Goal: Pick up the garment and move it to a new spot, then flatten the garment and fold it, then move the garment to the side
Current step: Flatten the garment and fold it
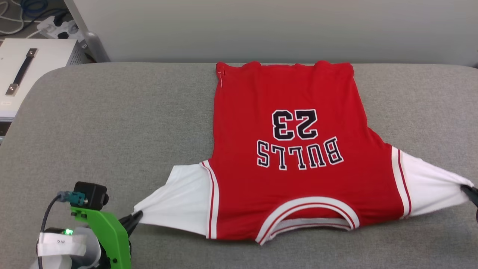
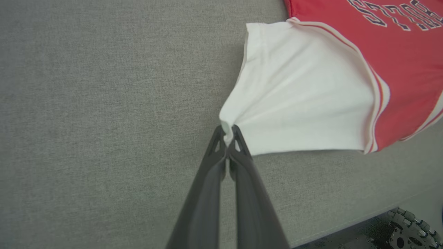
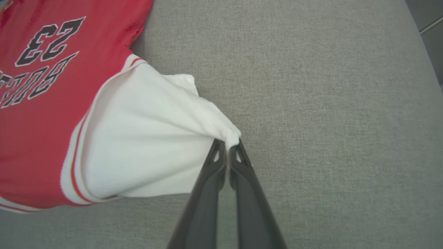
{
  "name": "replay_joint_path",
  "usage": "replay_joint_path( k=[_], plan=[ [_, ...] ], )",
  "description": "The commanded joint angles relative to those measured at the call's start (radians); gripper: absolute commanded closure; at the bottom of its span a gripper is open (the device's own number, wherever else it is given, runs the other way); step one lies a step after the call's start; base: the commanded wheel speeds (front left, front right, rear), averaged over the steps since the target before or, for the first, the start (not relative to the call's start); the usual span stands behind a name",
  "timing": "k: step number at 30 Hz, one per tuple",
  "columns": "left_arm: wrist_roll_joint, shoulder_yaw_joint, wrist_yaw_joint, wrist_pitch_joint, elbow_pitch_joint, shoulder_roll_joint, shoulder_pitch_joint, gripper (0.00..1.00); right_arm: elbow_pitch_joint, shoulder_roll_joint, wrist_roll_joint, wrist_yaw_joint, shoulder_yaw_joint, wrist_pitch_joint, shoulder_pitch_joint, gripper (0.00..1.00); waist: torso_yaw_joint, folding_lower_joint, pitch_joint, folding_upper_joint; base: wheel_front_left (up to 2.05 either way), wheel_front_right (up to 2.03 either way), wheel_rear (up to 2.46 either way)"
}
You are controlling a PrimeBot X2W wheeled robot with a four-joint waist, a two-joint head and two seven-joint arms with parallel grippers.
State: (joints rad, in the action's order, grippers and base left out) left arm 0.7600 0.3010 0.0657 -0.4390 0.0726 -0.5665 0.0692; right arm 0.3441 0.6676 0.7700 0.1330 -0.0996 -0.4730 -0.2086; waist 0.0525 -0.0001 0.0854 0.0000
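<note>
Two sleeves are pinched at once, one by each gripper, and everything is carried by a grey upholstered surface [image 1: 112, 123] that is spread across the head view. The red jersey [image 1: 291, 186] is laid flat on it, right of centre, lettering up, with its collar [image 1: 306, 218] turned toward the robot and its hem [image 1: 287, 65] toward the far wall [image 1: 261, 30]. Its long axis is thus directed away from the robot, while the line between the white sleeves is set crosswise.

The left sleeve [image 1: 183, 201] is drawn to a point and clamped at its outer corner by the closed left gripper [image 2: 227, 136]. The right sleeve [image 3: 148, 138] is clamped likewise by the closed right gripper [image 3: 229, 147].

From each gripper the jersey's body is found inward, toward the other arm, so the cloth is held taut between them. Neither arm is judged nearer. Flattening is judged the step in hand, and an even outward pull is called for.
</note>
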Motion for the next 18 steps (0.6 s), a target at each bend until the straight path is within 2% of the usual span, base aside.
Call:
replay_joint_path(
  k=[1,7,12,13,14,18],
  plan=[
    [0.009,-0.011,-0.016,-0.007,-0.02,-0.02,-0.032,1.0,-0.019,0.007,0.001,-0.002,0.037,-0.026,0.048,1.0,0.006,0.0001,-0.013,0.0,0.0,0.0,0.0],
    [0.022,0.022,-0.012,-0.013,-0.08,0.003,-0.079,1.0,-0.106,-0.036,-0.043,-0.002,0.133,-0.126,0.18,1.0,0.014,0.0001,-0.014,0.0,0.0,0.0,0.0],
    [0.019,0.041,-0.006,-0.015,-0.108,0.014,-0.067,1.0,-0.169,-0.083,-0.072,-0.002,0.188,-0.198,0.213,1.0,0.024,0.0001,0.008,0.0,0.0,0.0,0.0],
    [0.015,0.046,-0.003,-0.017,-0.118,0.013,-0.062,1.0,-0.188,-0.09,-0.077,-0.002,0.197,-0.214,0.213,0.57,0.027,0.0001,0.017,0.0,0.0,0.0,0.0],
    [0.009,0.05,-0.002,-0.017,-0.127,0.011,-0.057,1.0,-0.201,-0.096,-0.082,-0.002,0.209,-0.225,0.212,0.0,0.03,0.0001,0.025,0.0,0.0,0.0,0.0],
    [-0.014,0.076,-0.003,-0.034,-0.177,0.016,-0.03,1.0,-0.272,-0.1,-0.099,-0.002,0.239,-0.283,0.19,0.0,0.05,0.0001,0.081,0.0,0.0,0.0,0.0]
  ],
)
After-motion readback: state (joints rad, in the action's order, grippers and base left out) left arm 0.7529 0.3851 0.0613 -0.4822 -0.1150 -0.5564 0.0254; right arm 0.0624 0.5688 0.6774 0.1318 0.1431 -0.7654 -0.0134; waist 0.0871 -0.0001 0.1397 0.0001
